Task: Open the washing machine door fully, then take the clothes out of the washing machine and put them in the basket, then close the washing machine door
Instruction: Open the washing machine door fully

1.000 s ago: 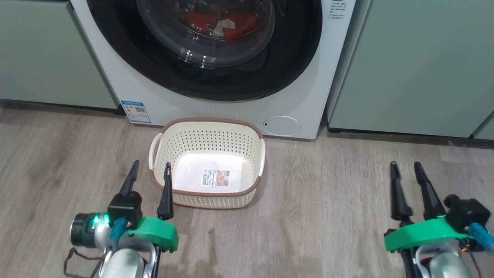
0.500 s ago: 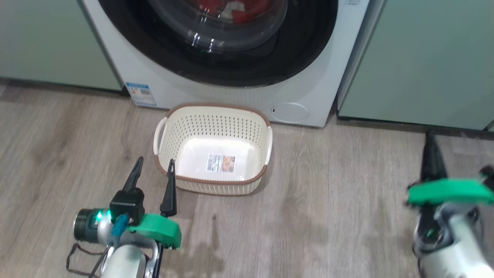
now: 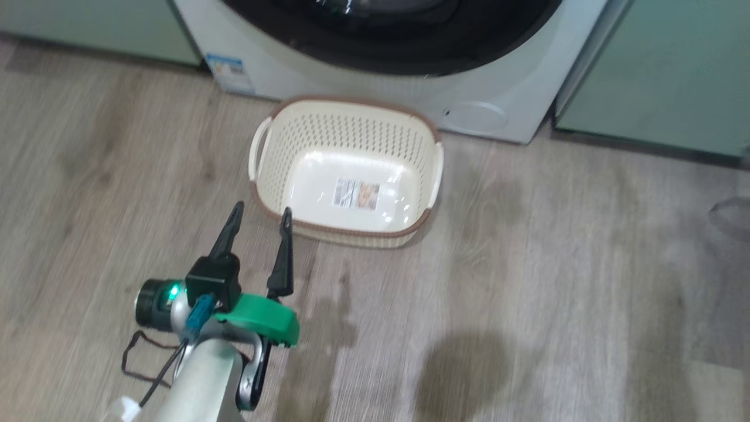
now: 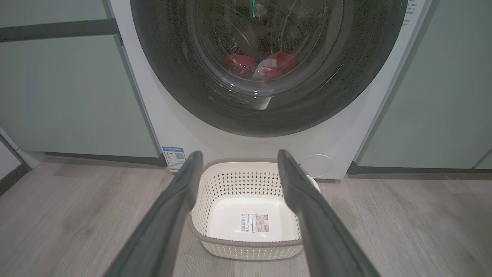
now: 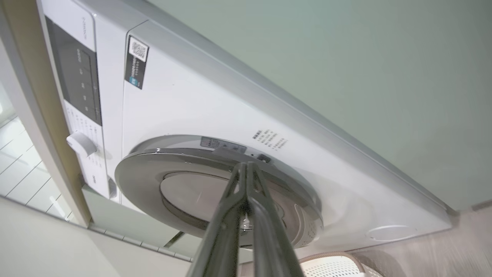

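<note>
The white washing machine [image 4: 153,115] stands ahead, its round black-rimmed door [image 4: 184,77] against the front. Red clothes [image 4: 282,61] with a white patch show through the glass. On the floor before it sits the cream basket [image 3: 351,126], holding nothing but its label. My left gripper [image 3: 262,208] hangs open just short of the basket's near left corner, nothing between its fingers [image 4: 173,215]. In the right wrist view my right gripper [image 5: 246,165] is shut with nothing in it, its tips close to the door [image 5: 146,173] rim; whether they touch I cannot tell.
Pale green cabinets [image 4: 69,88] flank the machine on both sides. A blue sticker [image 3: 228,64] and a round flap [image 3: 474,115] mark its lower front. A control panel with a knob [image 5: 80,144] runs along its top. Wood floor [image 3: 556,264] stretches right of the basket.
The head camera has tipped and turned, sliding the machine and basket up the picture. My right arm has lifted out of the head view. The left gripper stays open by the basket.
</note>
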Motion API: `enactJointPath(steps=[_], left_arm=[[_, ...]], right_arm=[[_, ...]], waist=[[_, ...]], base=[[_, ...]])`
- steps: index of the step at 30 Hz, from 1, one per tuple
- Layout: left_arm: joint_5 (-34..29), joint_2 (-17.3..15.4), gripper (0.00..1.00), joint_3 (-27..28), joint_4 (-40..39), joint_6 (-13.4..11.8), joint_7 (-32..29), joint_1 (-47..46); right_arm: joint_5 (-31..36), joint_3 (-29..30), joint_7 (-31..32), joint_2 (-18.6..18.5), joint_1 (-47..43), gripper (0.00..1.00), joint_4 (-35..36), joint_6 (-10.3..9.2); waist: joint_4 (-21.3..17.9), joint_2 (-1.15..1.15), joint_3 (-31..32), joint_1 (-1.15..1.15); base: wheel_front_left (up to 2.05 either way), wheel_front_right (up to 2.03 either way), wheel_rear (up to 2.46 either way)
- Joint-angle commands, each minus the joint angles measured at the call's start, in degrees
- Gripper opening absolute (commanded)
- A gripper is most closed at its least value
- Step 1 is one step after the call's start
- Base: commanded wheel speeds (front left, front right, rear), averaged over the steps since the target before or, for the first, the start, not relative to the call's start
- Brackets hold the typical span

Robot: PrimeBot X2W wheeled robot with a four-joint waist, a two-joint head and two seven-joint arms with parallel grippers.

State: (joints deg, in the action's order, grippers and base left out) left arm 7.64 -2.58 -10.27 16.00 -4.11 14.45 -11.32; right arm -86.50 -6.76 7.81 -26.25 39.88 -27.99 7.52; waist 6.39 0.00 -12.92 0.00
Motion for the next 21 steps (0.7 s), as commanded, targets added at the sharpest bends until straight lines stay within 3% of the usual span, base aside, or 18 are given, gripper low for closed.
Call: enactJointPath(steps=[1, 10, 21], left_arm=[[0.4, -0.3, 1.00, 1.2, -1.9, -0.5, 0.5, -2.4], [3.5, -0.3, 1.00, -3.2, -2.6, -2.3, 0.5, -6.3], [5.8, -0.3, 1.00, -6.4, -3.6, -4.2, 0.5, -8.6]], right_arm=[[-0.5, -0.9, 2.2, -2.4, 3.1, 0.00, 1.5, -0.03], [-0.2, -4.6, 15.7, -8.5, 22.6, 0.00, -5.6, -0.03], [1.9, -9.9, 25.4, -8.4, 37.1, 0.00, -13.3, -0.03]], waist=[[1.6, 0.00, -2.3, 0.00], [4.9, 0.00, -9.9, 0.00], [7.4, 0.00, -14.8, 0.00]], base=[[0.00, 0.00, 0.00], [0.00, 0.00, 0.00], [0.00, 0.00, 0.00]])
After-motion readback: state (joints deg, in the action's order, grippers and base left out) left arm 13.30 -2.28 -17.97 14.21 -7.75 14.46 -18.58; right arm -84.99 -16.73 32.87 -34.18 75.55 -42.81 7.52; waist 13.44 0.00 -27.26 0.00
